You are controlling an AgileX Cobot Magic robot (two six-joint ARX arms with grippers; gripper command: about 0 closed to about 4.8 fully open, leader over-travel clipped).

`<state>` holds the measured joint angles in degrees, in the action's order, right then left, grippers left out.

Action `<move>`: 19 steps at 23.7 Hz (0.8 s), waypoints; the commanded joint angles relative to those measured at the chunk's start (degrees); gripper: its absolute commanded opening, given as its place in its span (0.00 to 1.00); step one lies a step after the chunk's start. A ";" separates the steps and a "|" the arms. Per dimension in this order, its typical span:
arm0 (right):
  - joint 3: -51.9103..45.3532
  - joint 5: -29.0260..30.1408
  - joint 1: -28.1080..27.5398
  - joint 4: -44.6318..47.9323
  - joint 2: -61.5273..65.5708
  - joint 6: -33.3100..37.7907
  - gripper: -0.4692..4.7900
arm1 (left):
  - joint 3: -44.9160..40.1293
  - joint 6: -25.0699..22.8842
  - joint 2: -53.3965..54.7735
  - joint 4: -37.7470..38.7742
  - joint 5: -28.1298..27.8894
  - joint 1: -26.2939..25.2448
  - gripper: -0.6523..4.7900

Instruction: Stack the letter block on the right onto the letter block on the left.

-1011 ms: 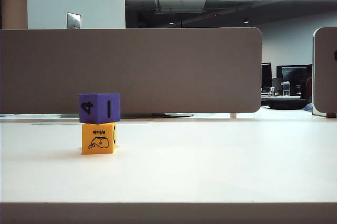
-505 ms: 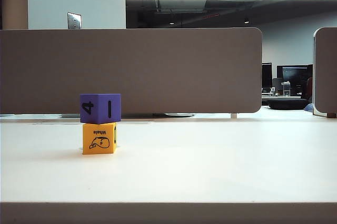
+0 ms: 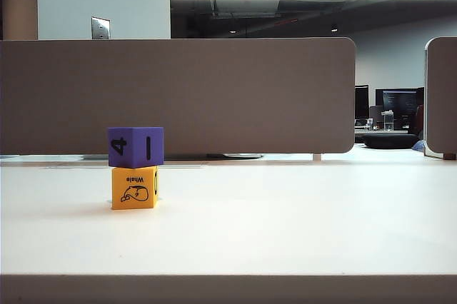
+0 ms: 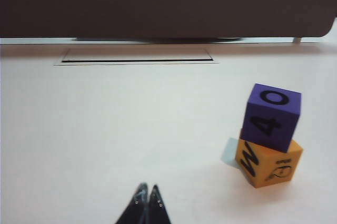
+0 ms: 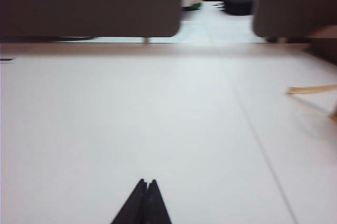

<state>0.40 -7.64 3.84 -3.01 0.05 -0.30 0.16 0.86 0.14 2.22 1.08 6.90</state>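
Note:
A purple letter block [image 3: 135, 147] marked 4 and I sits on top of an orange block [image 3: 133, 188] printed with "Whale", left of the table's middle. The left wrist view shows the same stack, purple block [image 4: 272, 116] slightly turned on the orange block [image 4: 268, 165]. My left gripper [image 4: 147, 186] is shut and empty, low over the bare table well apart from the stack. My right gripper [image 5: 146, 181] is shut and empty over bare table, with no block in its view. Neither arm shows in the exterior view.
A grey partition [image 3: 178, 93] runs along the table's far edge, with a second panel [image 3: 441, 97] at the right. A cable slot [image 4: 137, 56] lies in the table near the partition. A tan strip [image 5: 311, 90] shows in the right wrist view.
The stacked blocks stay where they were. Nothing else in the exterior view has moved.

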 commanded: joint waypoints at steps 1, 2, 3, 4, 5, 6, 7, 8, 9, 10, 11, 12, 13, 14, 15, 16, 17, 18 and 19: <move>-0.31 -0.17 -2.84 1.09 -0.13 -0.15 0.10 | 0.22 -0.42 0.02 -0.57 0.26 -1.73 0.11; -0.31 -0.17 -3.13 1.11 -0.13 -0.15 0.10 | 0.22 -0.42 0.02 -0.57 0.24 -2.05 0.11; -0.31 -0.15 -3.26 1.11 -0.13 -0.15 0.10 | 0.20 -0.42 0.02 -0.59 0.22 -2.29 0.11; -0.31 -0.15 -3.28 1.11 -0.13 -0.15 0.10 | 0.22 -0.42 0.02 -0.57 0.22 -2.32 0.11; -0.31 -0.15 -3.26 1.11 -0.13 -0.15 0.10 | 0.20 -0.42 0.02 -0.59 0.24 -2.32 0.11; -0.31 -0.15 -3.28 1.11 -0.13 -0.15 0.10 | 0.20 -0.42 0.02 -0.57 0.22 -2.25 0.11; -0.31 -0.15 -3.28 1.11 -0.13 -0.15 0.10 | 0.20 -0.42 0.02 -0.57 0.24 -2.25 0.11; -0.31 -0.15 -3.28 1.11 -0.13 -0.15 0.10 | 0.22 -0.42 0.02 -0.59 0.24 -2.23 0.11; -0.31 -0.15 -3.28 1.11 -0.13 -0.15 0.10 | 0.20 -0.42 0.02 -0.57 0.24 -2.21 0.11; -0.31 -0.15 -3.28 1.11 -0.13 -0.15 0.10 | 0.20 -0.42 0.02 -0.57 0.24 -2.21 0.11; -0.31 -0.15 -3.28 1.11 -0.13 -0.15 0.10 | 0.20 -0.42 0.02 -0.57 0.24 -2.21 0.11; -0.31 -0.15 -3.28 1.11 -0.13 -0.15 0.10 | 0.20 -0.42 0.02 -0.57 0.24 -2.21 0.11; -0.31 -0.15 -3.28 1.11 -0.13 -0.15 0.10 | 0.22 -0.42 0.02 -0.57 0.24 -2.21 0.11; -0.31 -0.15 -3.28 1.11 -0.13 -0.15 0.10 | 0.20 -0.42 0.02 -0.57 0.24 -2.21 0.11; -0.31 -0.15 -3.28 1.11 -0.13 -0.15 0.10 | 0.20 -0.42 0.02 -0.57 0.24 -2.21 0.11; -0.31 -0.15 -3.28 1.11 -0.13 -0.15 0.10 | 0.20 -0.42 0.02 -0.57 0.24 -2.21 0.11; -0.31 -0.15 -3.28 1.11 -0.13 -0.15 0.10 | 0.20 -0.42 0.02 -0.57 0.24 -2.21 0.11; -0.31 -0.15 -3.28 1.11 -0.13 -0.15 0.10 | 0.22 -0.42 0.02 -0.57 0.24 -2.21 0.11; -0.31 -0.15 -3.28 1.11 -0.13 -0.15 0.10 | 0.20 -0.42 0.02 -0.57 0.24 -2.21 0.11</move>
<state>0.40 -7.75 0.54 -2.98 0.05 -0.32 0.16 0.86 0.14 2.24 1.10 4.71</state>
